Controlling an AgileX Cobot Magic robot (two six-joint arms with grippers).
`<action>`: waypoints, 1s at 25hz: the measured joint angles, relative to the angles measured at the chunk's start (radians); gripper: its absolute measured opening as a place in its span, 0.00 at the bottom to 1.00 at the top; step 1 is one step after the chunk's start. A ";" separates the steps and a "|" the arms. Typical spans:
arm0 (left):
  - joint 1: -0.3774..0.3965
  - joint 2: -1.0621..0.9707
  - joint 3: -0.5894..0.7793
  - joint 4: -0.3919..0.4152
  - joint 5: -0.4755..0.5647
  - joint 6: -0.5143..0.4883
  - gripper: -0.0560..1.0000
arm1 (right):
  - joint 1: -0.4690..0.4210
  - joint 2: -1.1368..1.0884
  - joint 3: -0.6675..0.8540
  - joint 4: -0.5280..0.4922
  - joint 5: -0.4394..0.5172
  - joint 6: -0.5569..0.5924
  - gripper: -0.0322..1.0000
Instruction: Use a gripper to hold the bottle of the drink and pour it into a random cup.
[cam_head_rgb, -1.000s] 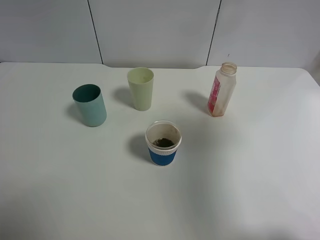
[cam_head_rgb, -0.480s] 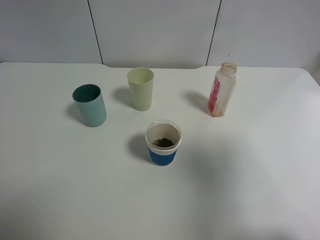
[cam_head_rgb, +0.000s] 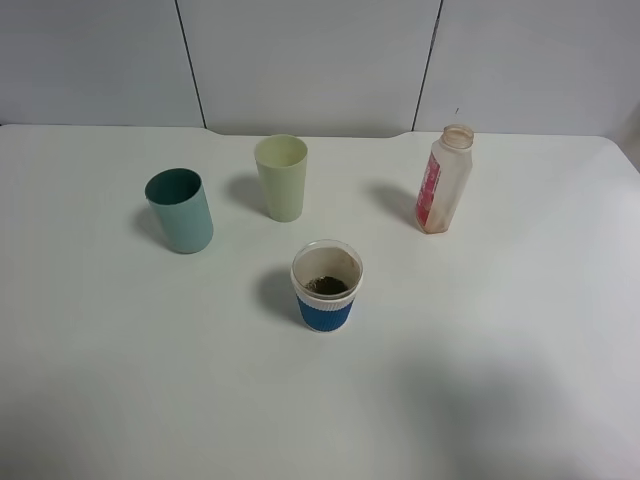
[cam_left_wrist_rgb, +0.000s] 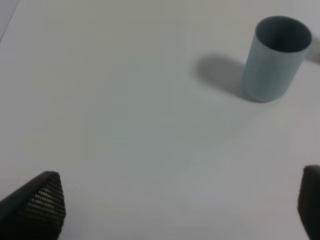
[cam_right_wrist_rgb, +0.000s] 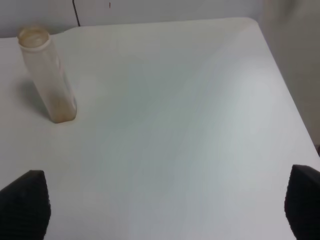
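Translucent whitish plastic bottle with pink label (cam_head_rgb: 442, 181) stands upright at the white worktop's (cam_head_rgb: 500, 330) far right, apart from the blue-sleeved white cup (cam_head_rgb: 326, 285). Right gripper (cam_right_wrist_rgb: 160, 210) fingers wide, empty; approach level, clasp mid-body.

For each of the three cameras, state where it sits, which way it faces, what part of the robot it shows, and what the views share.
Exterior high: mounted above, looking down at the table with teal cup, pale green cup, blue-sleeved cup and bottle; no robot parts visible.
Left wrist: on the left arm, facing the teal cup; both dark fingertips at the picture's edge, jaws apart.
Right wrist: on the right arm, facing the bottle; fingertips wide apart.
Shared: each wrist view repeats one object from the exterior view.
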 joint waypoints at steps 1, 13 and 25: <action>0.000 0.000 0.000 0.000 0.000 0.000 0.93 | 0.000 -0.023 0.000 0.000 0.007 -0.001 0.93; 0.000 0.000 0.000 0.000 0.000 0.000 0.93 | 0.000 -0.061 0.097 0.038 0.027 -0.073 0.93; 0.000 0.000 0.000 0.000 0.000 0.000 0.93 | 0.000 -0.061 0.130 0.036 -0.026 -0.066 0.93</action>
